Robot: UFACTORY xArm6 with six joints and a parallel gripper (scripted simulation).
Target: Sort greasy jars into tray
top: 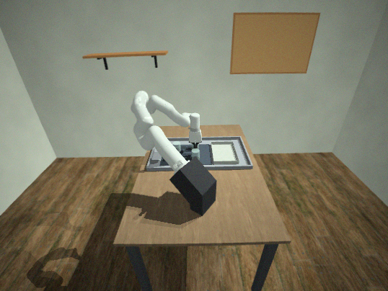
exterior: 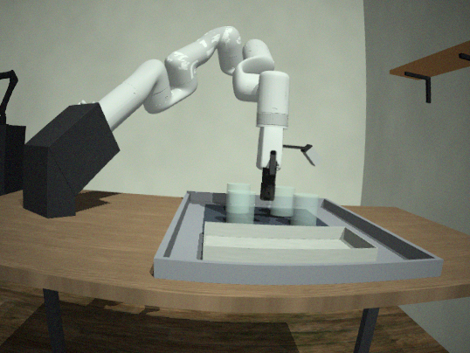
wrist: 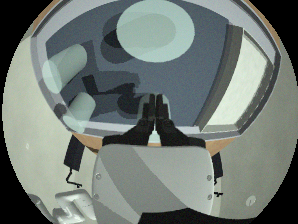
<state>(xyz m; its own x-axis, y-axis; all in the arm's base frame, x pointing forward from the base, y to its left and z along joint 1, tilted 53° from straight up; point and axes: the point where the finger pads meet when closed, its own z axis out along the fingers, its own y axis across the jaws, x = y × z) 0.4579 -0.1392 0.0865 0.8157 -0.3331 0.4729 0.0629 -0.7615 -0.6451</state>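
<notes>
The four glass jars stand mouth down on the dark drying mat (exterior: 218,214), at the far end of the steel table top (exterior: 175,245) from the exterior camera. The nearest jar (exterior: 238,203) is on the left, another jar (exterior: 283,202) just right of the gripper, a third jar (exterior: 306,209) further right, and a fourth jar (exterior: 238,186) shows only its top behind the first. The pale tray (exterior: 279,246) sits beside the mat and holds no jar.

The gripper (exterior: 267,192) hangs among the jars at about their height, its fingers pressed together on nothing, which suits a sideways push. In the wrist view a jar's flat base (wrist: 156,30) lies ahead of the fingertips, probably not touched, though the distorted lens makes that uncertain.

The main risk is an overdriven push: a greasy jar would slide freely and could strike a neighbour, shifting a clean jar off the mat or blurring which one slipped. A push landing high on the glass might tip the jar rather than slide it. With the jars so close together, the finger flanks could also brush a second jar.
</notes>
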